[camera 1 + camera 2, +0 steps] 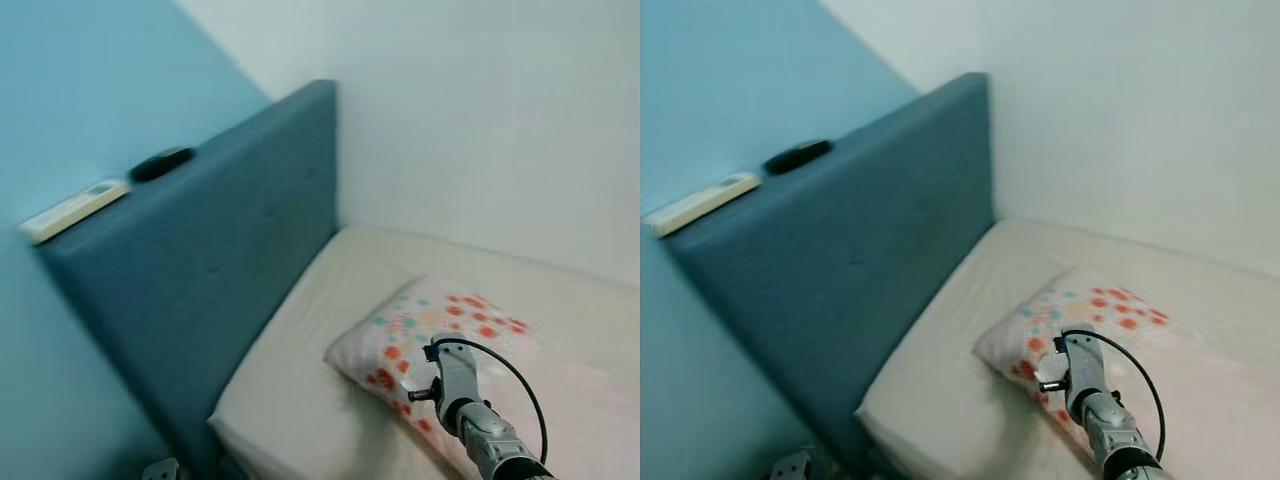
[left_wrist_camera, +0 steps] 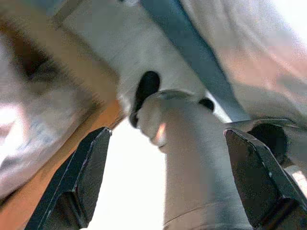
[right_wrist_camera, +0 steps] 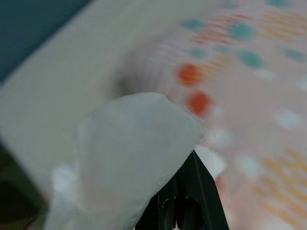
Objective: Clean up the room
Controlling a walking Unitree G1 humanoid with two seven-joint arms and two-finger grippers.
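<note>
White crumpled tissue [image 3: 129,153]: pinched in my right gripper [image 3: 184,191], held above the spotted pillow [image 1: 440,330] on the bed [image 1: 300,400], likely lifted clear as litter for disposal. Left gripper [image 2: 168,191]: fingers spread, empty, idle. Blue headboard [image 1: 230,250] carries a remote control [image 1: 75,210] and a dark object [image 1: 160,163].

Over the dotted pillow [image 1: 440,325], the right arm [image 1: 487,435] is a jointed silver tube with a grey ribbed collar and small dark screws. A thin black cable [image 1: 510,370] arcs off its tip beside the pillow. The left gripper [image 2: 163,182] has two flat, matte black fingers [image 2: 79,182] with bevelled edges.
</note>
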